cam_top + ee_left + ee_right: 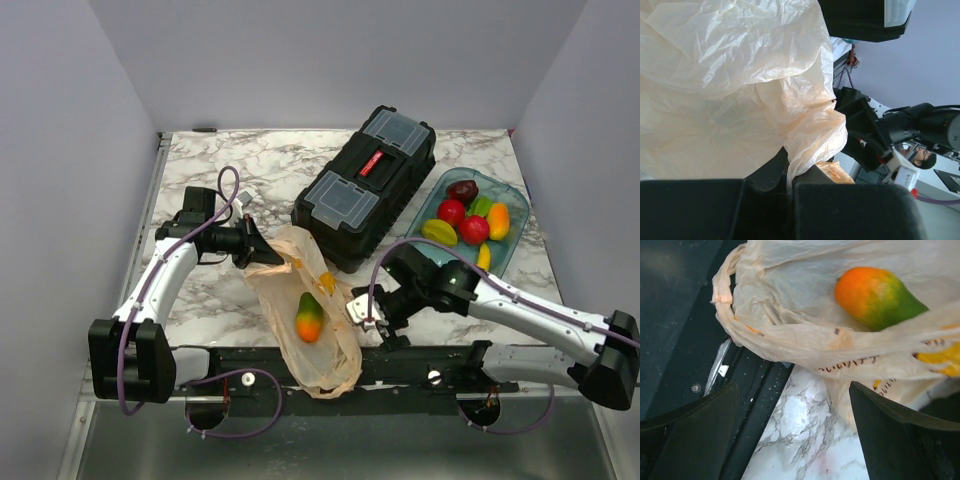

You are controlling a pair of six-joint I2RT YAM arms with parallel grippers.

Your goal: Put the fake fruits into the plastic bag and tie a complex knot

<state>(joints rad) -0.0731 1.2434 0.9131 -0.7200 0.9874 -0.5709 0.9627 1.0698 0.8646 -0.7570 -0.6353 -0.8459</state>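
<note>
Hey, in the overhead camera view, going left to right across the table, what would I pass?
You pass the left tool, plastic bag, right tool, then the blue tray.

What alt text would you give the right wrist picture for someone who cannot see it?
An orange-and-green toy fruit lies inside a crinkly, translucent peach plastic bag. The bag rests on a white marbled table and a black rail. The right gripper, open and holding nothing, shows its two dark fingers at the bottom corners.
</note>
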